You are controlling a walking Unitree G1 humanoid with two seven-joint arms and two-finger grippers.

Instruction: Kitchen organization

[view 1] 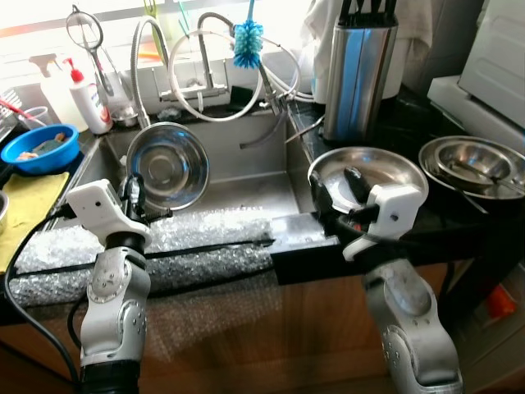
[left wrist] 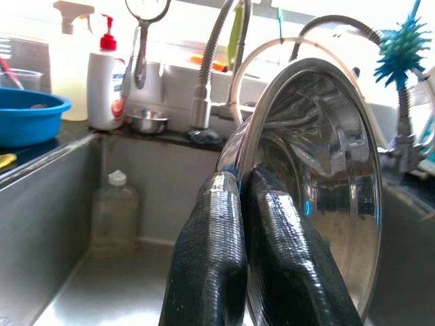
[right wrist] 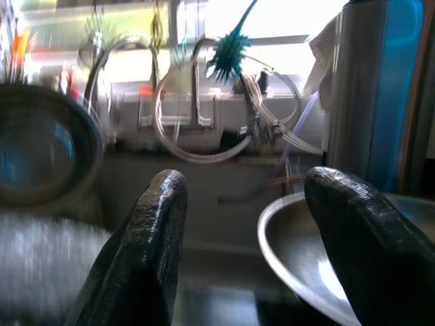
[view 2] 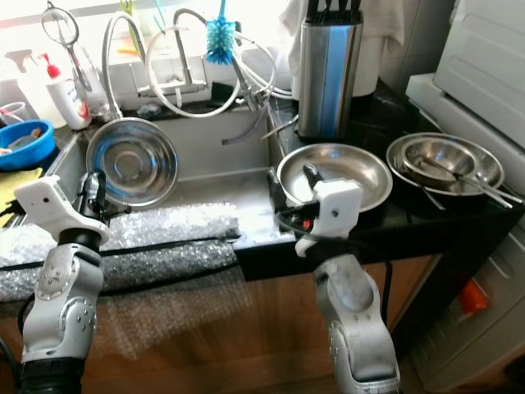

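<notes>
Over the sink (view 1: 246,176), the left gripper (left wrist: 255,224) pinches the rim of a steel bowl (view 1: 166,167) between its two black fingers (left wrist: 211,251), which press together on the thin edge. The bowl hangs on its side, hollow facing the robot, so that it likely drains into the basin rather than onto the counter. Held by the rim alone, it could swing or slip if wet.

On the dark counter to the right of the sink sits a wide steel pan (view 1: 377,170), and the right gripper (right wrist: 255,224) hovers at its near edge with its fingers spread apart and nothing between them; one finger reaches over the rim, the other stays outside, as if lining up to take that edge. Farther right, a stack of steel bowls (view 1: 476,168) holds some cutlery, probably the place where clean dishes are being gathered. A knife block (view 1: 361,70) stands behind the pan, and a blue brush (view 1: 248,41) hangs on the tap (view 1: 201,57). Bubble wrap (view 1: 148,246) lies along the front edge of the sink, seemingly as padding.
</notes>
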